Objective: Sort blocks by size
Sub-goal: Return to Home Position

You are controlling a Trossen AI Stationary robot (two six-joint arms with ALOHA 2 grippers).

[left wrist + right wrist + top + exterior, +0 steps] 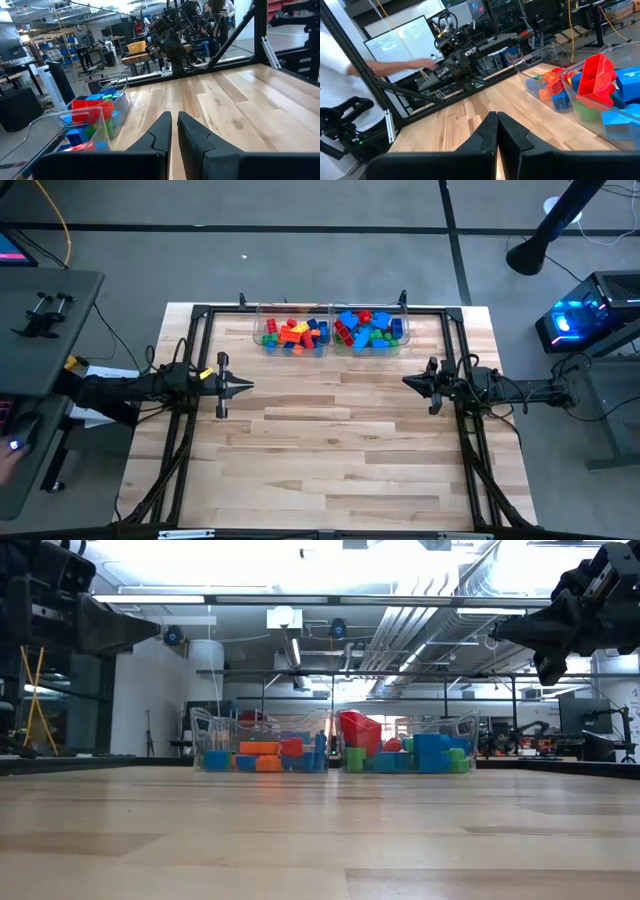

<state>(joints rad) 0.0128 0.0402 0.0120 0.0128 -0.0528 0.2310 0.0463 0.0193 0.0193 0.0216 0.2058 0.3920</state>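
L gripper (243,387) & R gripper (409,381) face each other above the table (330,460), both closed, empty. Blocks (295,335) sit in two bins (262,330), well apart from either tip: ahead & off toward the far edge, between the grippers. Each arm abt equally near its own-side bin. Blocks left to grasp.
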